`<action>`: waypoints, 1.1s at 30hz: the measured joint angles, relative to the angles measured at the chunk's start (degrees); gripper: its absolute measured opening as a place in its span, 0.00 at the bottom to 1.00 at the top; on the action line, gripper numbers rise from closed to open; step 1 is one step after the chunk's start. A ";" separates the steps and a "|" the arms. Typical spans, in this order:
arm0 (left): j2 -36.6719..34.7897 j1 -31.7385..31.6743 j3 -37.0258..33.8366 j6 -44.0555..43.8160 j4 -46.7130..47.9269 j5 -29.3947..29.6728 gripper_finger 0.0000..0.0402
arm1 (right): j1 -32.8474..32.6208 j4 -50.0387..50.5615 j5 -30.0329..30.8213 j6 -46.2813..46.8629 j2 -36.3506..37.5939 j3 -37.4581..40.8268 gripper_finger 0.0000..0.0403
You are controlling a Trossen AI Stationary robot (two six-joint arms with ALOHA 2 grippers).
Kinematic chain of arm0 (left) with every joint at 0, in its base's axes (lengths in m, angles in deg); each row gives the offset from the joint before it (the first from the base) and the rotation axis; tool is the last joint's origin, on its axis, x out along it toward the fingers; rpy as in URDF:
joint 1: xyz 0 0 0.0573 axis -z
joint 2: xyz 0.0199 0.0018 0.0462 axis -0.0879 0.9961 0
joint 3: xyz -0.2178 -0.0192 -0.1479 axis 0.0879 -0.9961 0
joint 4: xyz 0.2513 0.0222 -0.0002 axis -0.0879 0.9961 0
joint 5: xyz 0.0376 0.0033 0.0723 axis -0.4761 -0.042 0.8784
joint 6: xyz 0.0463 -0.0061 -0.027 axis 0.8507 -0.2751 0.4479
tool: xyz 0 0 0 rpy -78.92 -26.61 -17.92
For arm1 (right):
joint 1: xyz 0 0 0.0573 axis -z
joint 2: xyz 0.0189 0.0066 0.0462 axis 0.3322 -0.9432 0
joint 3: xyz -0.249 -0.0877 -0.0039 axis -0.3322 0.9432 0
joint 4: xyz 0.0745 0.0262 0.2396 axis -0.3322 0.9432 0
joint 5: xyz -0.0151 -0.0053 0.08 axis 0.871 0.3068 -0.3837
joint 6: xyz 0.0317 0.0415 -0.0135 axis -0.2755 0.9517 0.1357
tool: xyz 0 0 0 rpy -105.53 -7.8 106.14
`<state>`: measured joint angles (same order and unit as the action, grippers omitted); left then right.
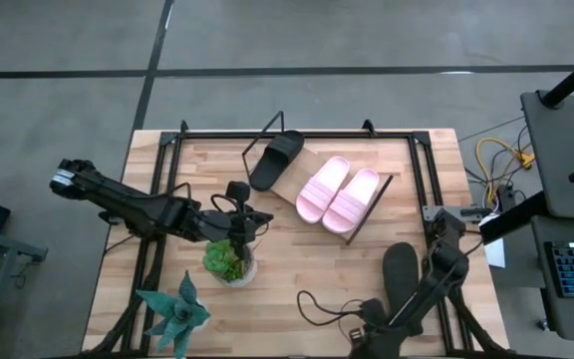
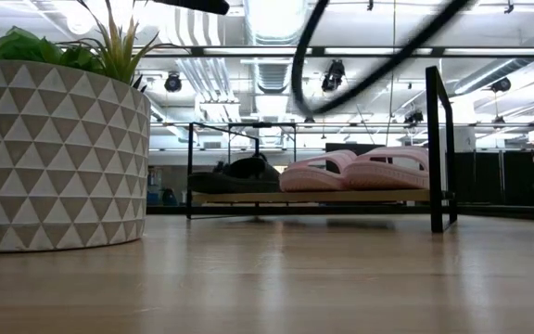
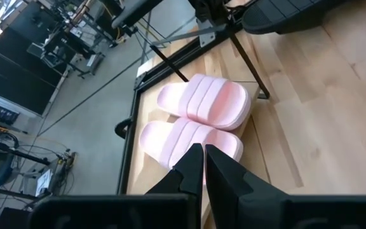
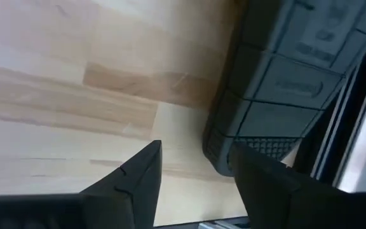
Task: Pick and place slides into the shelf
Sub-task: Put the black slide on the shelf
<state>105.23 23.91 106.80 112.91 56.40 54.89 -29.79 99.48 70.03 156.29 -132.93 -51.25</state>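
Right gripper (image 4: 192, 184) open beside the black slide (image 1: 401, 274) near the table's (image 1: 297, 259) right edge. Left gripper (image 3: 203, 168) closed above table middle. Two pink slides (image 1: 339, 193) on shelf (image 1: 289, 181).

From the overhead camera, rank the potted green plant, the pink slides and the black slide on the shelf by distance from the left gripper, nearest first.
1. Potted green plant, just below the left gripper.
2. Black slide on the shelf, up at the shelf's left end.
3. Pink slides, to the right on the shelf; nearly level with the black one.
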 joint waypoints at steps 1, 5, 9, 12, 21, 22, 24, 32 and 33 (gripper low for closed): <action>0.00 0.00 -0.06 0.00 0.00 0.00 0.00 | 0.16 -0.08 -0.57 -1.12 -0.40 0.06 0.42; 0.00 0.00 -0.06 -0.02 -0.02 0.00 0.00 | 0.74 0.00 -0.96 -2.88 -0.27 0.11 0.34; 0.00 0.00 -0.07 -0.04 -0.14 0.00 0.00 | 0.77 -0.01 -1.33 -3.98 1.07 0.11 0.27; 0.00 0.00 -0.14 -0.06 -0.13 0.00 0.00 | 0.73 -0.01 -2.89 -5.51 1.95 0.09 0.23; -0.02 0.00 -0.14 -0.17 -0.28 0.00 0.00 | 0.07 -0.05 -3.51 -16.50 2.40 -1.43 0.23; -0.02 0.00 -0.14 -0.15 -0.28 0.00 0.00 | 0.07 -0.08 -3.60 -16.48 2.42 -1.44 0.23; -0.02 0.00 -0.18 -0.17 -0.28 0.00 0.00 | 0.09 -0.04 -3.65 -16.22 2.42 -1.43 0.25; -0.02 0.00 -0.23 0.06 -0.14 0.00 0.00 | 0.96 -0.10 -2.74 -16.90 2.51 0.98 0.44; -0.02 0.00 -0.23 0.07 -0.15 0.00 0.00 | 1.22 -0.06 -1.92 -16.51 2.53 1.69 0.46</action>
<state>105.21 23.91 106.56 112.98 56.25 54.89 -28.56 99.43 68.11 139.78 -130.40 -49.55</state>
